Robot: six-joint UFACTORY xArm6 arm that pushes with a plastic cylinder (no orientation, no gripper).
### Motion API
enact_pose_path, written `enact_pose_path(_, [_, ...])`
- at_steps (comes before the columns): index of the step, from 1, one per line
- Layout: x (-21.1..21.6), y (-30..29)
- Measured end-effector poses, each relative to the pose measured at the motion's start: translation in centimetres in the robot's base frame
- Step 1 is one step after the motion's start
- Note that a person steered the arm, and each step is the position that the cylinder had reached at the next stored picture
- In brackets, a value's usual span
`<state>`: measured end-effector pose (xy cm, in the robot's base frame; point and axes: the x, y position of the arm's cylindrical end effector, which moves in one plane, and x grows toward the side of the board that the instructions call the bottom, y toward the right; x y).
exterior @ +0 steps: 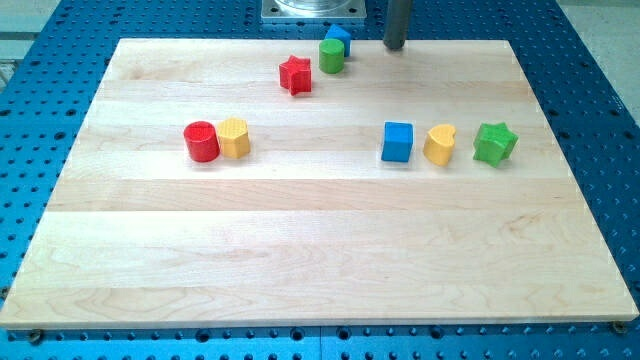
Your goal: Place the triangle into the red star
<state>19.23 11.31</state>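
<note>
The red star (295,75) lies near the view's top, left of centre. A green cylinder (332,56) stands just to its right, touching a blue block (339,39) behind it that is partly hidden; its shape cannot be made out clearly. My tip (395,46) is at the board's top edge, to the right of the blue block and the green cylinder, apart from both.
A red cylinder (201,142) and a yellow block (234,138) sit touching at the left. A blue cube (397,142), a yellow heart (439,145) and a green star (494,143) line up at the right on the wooden board (320,260).
</note>
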Motion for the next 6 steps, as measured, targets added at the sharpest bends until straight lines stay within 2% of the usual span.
enact_pose_path(3, [2.9, -2.2])
enact_pose_path(5, [1.9, -1.7])
enact_pose_path(6, [0.1, -0.9])
